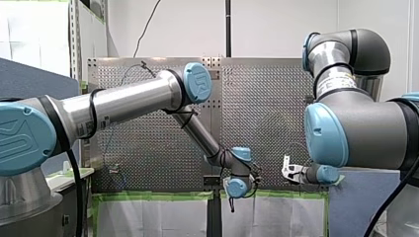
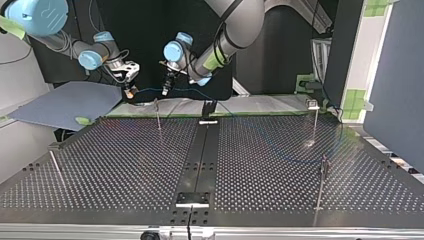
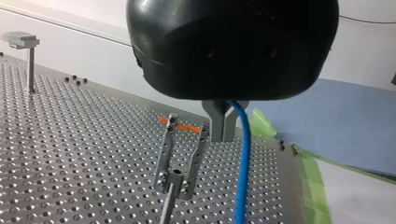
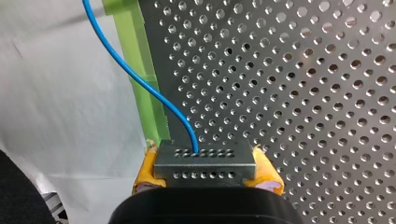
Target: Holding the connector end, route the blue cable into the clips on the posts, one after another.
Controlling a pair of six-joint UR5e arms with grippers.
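My right gripper point(image 4: 205, 173) has yellow pads point(image 4: 147, 170) and is shut on the metal connector point(image 4: 205, 161). The blue cable point(image 4: 140, 79) leaves the connector's top. In the top view my right gripper point(image 2: 131, 91) hangs over the table's far edge. The blue cable point(image 2: 150, 90) runs from it across to my left gripper point(image 2: 166, 91) close beside it. My left gripper point(image 3: 223, 135) is shut on the blue cable point(image 3: 243, 177), which hangs down past it. A clip on a post point(image 3: 180, 158) stands just beside and below the left fingers, apart from the cable.
Thin posts point(image 2: 157, 114) point(image 2: 316, 120) point(image 2: 322, 182) stand on the perforated table point(image 2: 125, 160), with another post point(image 2: 55, 167) at the top view's left. A grey-blue board point(image 2: 65, 102) lies beyond the far left corner. Green tape point(image 4: 149, 93) lines the table's edge.
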